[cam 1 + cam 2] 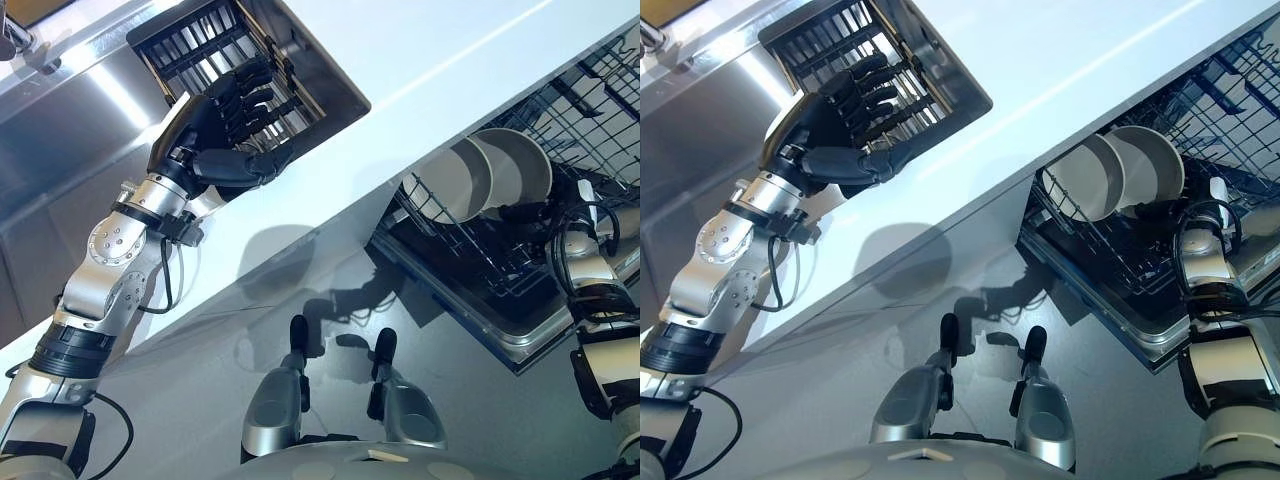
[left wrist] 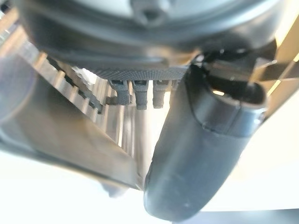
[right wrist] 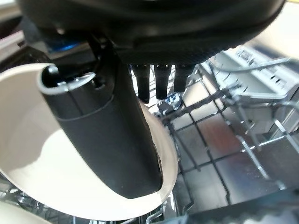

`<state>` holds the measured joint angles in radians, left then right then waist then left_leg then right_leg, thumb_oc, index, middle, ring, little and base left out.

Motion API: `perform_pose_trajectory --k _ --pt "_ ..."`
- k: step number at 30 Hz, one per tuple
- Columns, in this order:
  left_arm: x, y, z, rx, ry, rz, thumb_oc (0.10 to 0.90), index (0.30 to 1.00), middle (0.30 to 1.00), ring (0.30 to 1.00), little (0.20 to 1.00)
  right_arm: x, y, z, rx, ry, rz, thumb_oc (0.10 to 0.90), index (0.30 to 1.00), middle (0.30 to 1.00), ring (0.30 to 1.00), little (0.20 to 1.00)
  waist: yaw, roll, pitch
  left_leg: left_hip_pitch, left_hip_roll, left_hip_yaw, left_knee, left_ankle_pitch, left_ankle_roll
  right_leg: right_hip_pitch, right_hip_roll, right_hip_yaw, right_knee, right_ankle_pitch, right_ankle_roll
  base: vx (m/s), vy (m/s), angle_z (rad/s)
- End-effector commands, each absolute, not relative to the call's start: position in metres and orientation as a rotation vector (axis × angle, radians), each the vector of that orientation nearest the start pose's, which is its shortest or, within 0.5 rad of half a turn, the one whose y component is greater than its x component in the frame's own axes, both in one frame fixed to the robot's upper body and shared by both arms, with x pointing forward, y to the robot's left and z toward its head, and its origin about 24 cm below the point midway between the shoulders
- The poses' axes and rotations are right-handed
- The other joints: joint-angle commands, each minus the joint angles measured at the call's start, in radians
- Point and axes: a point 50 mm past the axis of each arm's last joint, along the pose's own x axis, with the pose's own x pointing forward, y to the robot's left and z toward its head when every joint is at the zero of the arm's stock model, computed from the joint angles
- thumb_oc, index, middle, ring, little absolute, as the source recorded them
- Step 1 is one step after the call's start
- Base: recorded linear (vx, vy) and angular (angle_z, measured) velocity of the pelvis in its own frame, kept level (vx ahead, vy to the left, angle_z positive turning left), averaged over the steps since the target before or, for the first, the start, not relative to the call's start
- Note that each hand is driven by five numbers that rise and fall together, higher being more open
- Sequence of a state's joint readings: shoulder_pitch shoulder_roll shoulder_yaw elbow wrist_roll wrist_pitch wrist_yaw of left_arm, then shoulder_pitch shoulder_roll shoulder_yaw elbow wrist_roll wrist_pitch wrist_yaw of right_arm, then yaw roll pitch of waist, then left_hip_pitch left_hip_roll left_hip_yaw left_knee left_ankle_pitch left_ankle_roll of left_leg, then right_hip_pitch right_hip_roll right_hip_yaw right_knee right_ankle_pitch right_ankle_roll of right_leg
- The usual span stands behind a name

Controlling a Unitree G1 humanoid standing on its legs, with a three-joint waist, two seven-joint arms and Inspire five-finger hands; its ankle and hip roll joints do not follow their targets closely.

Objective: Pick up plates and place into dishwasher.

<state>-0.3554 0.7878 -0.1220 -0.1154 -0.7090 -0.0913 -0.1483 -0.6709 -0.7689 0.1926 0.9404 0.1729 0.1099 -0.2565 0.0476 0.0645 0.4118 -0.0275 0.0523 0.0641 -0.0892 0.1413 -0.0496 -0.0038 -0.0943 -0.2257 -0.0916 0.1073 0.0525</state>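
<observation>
Two pale plates stand on edge side by side in the dishwasher's lower rack: one plate nearer the counter, the other plate beside it. My right hand is down in the rack at the foot of that second plate. In the right wrist view its thumb lies across the plate's hollow face. The plate's rim runs between the thumb and the straight fingers. My left hand hovers open over the black dish rack in the sink, holding nothing.
The white counter runs between the dish rack and the dishwasher. A steel sink holds the dish rack. The dishwasher's open door juts out below the wire rack.
</observation>
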Motion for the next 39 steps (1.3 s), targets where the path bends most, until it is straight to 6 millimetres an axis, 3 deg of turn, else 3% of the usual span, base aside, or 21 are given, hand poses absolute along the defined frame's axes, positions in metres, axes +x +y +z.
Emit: perform_pose_trajectory --k 1,15,20,35,37,39 --pt "0.275 0.191 0.24 0.083 -0.672 -0.497 0.8 0.9 0.9 0.9 0.9 0.323 -0.384 0.164 -0.785 0.135 -0.661 0.8 0.9 0.9 0.9 0.9 -0.021 -0.033 -0.124 0.044 -0.051 0.062 0.002 -0.099 0.0 0.017 0.001 -0.003 0.012 -0.008 0.044 0.06 0.036 -0.08" --pt "0.274 0.192 0.227 0.043 -0.626 -0.518 0.8 0.9 0.9 0.9 0.9 0.289 -0.414 0.154 -0.998 0.247 -0.692 0.8 0.9 0.9 0.9 0.9 -0.066 -0.061 -0.2 0.11 -0.048 0.104 0.002 -0.129 0.006 0.066 0.015 0.042 0.006 -0.022 0.053 0.05 0.04 -0.11" --pt "0.273 0.19 0.22 0.028 -0.603 -0.521 0.8 0.9 0.9 0.9 0.9 0.275 -0.424 0.15 -0.992 0.256 -0.738 0.8 0.9 0.9 0.9 0.9 -0.081 -0.07 -0.21 0.129 -0.047 0.117 0.002 -0.137 0.013 0.078 0.021 0.063 0.006 -0.027 0.053 0.05 0.021 -0.14" --pt "0.277 0.187 0.213 0.011 -0.565 -0.532 0.8 0.9 0.9 0.9 0.9 0.281 -0.411 0.139 -0.992 0.251 -0.654 0.8 0.9 0.9 0.9 0.9 -0.08 -0.067 -0.219 0.138 -0.043 0.12 0.002 -0.139 0.013 0.089 0.023 0.067 0.004 -0.031 0.054 0.02 0.002 -0.06" --pt "0.276 0.188 0.211 0.008 -0.555 -0.532 0.8 0.9 0.9 0.9 0.9 0.283 -0.408 0.14 -1.005 0.243 -0.635 0.1 0.3 0.3 0.3 0.2 -0.075 -0.067 -0.222 0.139 -0.043 0.117 0.002 -0.139 0.014 0.091 0.022 0.063 0.004 -0.033 0.053 0.0 0.0 0.0" --pt "0.276 0.189 0.209 0.008 -0.549 -0.533 0.8 0.9 0.9 0.9 0.9 0.287 -0.405 0.141 -1.029 0.239 -0.613 0.1 0.3 0.3 0.3 0.2 -0.071 -0.068 -0.22 0.141 -0.043 0.117 0.002 -0.139 0.016 0.091 0.021 0.058 0.007 -0.035 0.051 0.0 0.0 0.0"
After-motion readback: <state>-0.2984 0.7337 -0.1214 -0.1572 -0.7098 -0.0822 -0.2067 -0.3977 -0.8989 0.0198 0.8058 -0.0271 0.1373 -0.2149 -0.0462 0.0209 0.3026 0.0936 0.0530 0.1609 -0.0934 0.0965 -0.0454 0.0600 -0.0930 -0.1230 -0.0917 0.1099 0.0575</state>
